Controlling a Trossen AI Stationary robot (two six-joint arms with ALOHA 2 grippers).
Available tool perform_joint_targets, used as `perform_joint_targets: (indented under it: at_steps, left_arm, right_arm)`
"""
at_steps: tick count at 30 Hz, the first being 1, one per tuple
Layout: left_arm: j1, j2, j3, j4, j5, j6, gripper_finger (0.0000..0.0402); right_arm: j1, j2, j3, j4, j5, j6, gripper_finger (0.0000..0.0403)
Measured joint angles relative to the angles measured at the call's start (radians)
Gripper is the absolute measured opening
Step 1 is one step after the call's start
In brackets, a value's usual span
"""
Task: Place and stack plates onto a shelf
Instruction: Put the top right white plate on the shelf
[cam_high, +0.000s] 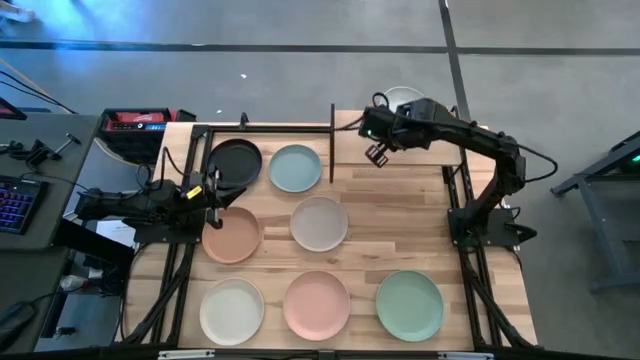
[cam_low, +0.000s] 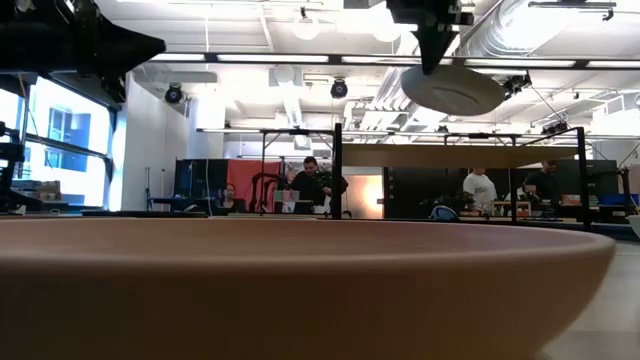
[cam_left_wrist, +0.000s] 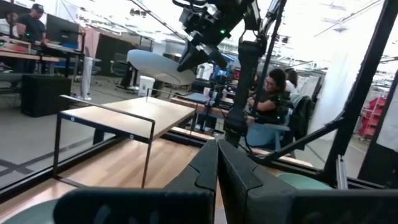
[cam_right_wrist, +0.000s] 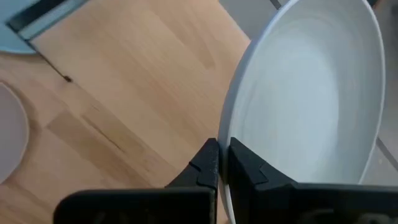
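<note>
Right pincer (cam_right_wrist: 222, 163) grips the pale white plate (cam_right_wrist: 308, 99) over the bare shelf (cam_high: 390, 140); seven plates left on the bench (cam_high: 400, 240); left pincer (cam_left_wrist: 217, 180) clenched empty.

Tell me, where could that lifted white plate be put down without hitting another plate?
The shelf top is bare, right beside the light blue plate. Table wood right of the beige-grey plate, above the mint green plate, is free too. The left half is crowded with plates.

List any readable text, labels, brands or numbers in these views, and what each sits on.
None can be read.
Red box beside the table's far left corner: pale marks on top, too small to read.
Plates, shelf, both grippers: no lettering visible.
Room screens and signs behind: blurred, illegible.
</note>
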Motion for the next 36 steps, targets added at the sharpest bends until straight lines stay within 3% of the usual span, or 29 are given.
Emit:
perform_joint_targets:
  at_steps: [14, 21, 31, 36]
  left_arm:
    - [0.0, 0.0, 0.0, -0.01, -0.078, -0.001, 0.0]
    - [0.0, 0.0, 0.0, -0.011, -0.101, -0.009, 0.0]
    - [0.0, 0.0, 0.0, -0.012, -0.127, -0.009, 0.0]
    - [0.0, 0.0, 0.0, -0.013, -0.127, -0.009, 0.0]
  right_arm:
    - [-0.109, -0.024, -0.001, 0.008, -0.045, -0.09, 0.0]
    - [-0.117, -0.125, -0.001, 0.148, -0.051, -0.074, 0.0]
    - [-0.004, -0.223, -0.011, 0.094, 0.06, 0.074, 0.0]
    - [0.063, -0.293, -0.217, 0.196, 0.091, 0.154, 0.0]
